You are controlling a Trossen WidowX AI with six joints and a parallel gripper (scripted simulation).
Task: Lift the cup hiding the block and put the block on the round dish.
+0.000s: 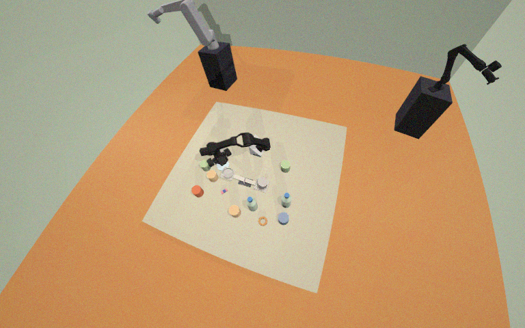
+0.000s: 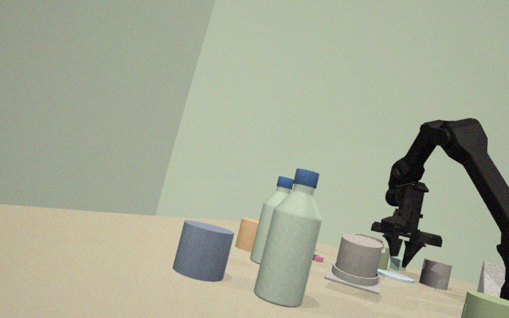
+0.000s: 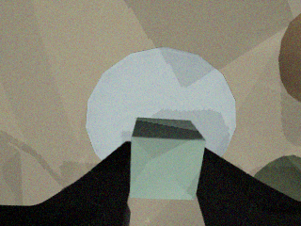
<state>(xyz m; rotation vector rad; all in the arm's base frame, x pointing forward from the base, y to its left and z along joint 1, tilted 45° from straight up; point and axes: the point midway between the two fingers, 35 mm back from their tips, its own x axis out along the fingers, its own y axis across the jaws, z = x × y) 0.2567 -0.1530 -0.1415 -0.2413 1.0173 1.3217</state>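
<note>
The tool (image 1: 221, 164) (image 2: 398, 260) (image 3: 162, 150) was gripping the pale green block (image 2: 396, 263) (image 3: 165, 167) between its two fingers and pointed down. The block was low over the round dish (image 1: 223, 167) (image 2: 396, 276) (image 3: 155, 89); whether it touched the dish could not be told. In the wrist view it covered the dish's six o'clock side.

In the top view, taken from the middle of the balance (image 1: 239, 178), the pan (image 1: 227, 173) at ten o'clock bore no cup, and the dish lay just beyond it. At three o'clock one grey cup (image 1: 262, 182) (image 2: 359, 256) stood upright on its pan. The other grey cup (image 2: 435, 273) stood on the table (image 1: 301, 247) (image 2: 112, 296), apart from the dish, at its three o'clock in the exterior view. Neither cup was above the dish.

Again from the balance's middle in the top view, a red cylinder (image 1: 197, 190) stood at nine o'clock, a small pink-and-blue block (image 1: 223, 190) (image 2: 318, 258) lay at eight, and an orange ring (image 1: 259, 221) lay at five. One bottle (image 1: 251, 203) stood at six and another (image 1: 286, 200) at four.
</note>
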